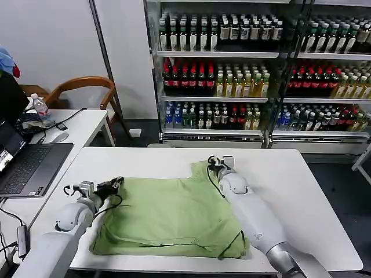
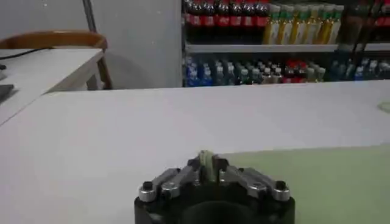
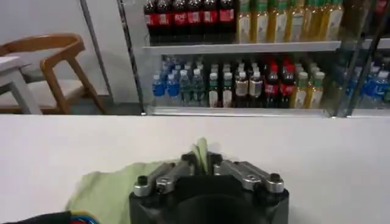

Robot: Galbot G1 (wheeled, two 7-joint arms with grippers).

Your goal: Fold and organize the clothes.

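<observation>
- The polo shirt (image 1: 168,217) lies spread across the middle of the white desk (image 1: 290,191), a light green sheet of cloth with a fold edge running left to right along its near side.
- The left pincer (image 1: 115,184) sits at the shirt's 9 o'clock edge; in the left wrist view its 2 fingers are closed on a thin sliver of green cloth (image 2: 206,165), so it is pinching the hem, not just resting on it.
- The right pincer (image 1: 219,163) is at the shirt's far corner, roughly 1 o'clock from the garment's middle; the right wrist view shows its fingers (image 3: 183,169) shut on a raised tuft of the same fabric (image 3: 201,152).
- Both grips are at edges, not mid-panel; I judge this gives control of a whole side, so the cloth can be lifted and carried over in 1 sweep without bunching.
- The 2 holds are well apart, which should keep the fabric taut between them during a fold.
- The shirt looks to be only partly folded, so the task seems to be at an early or middle stage.
- The right forearm (image 1: 255,220) lies over the shirt's 3 o'clock side, so the cloth under it may drag.
</observation>
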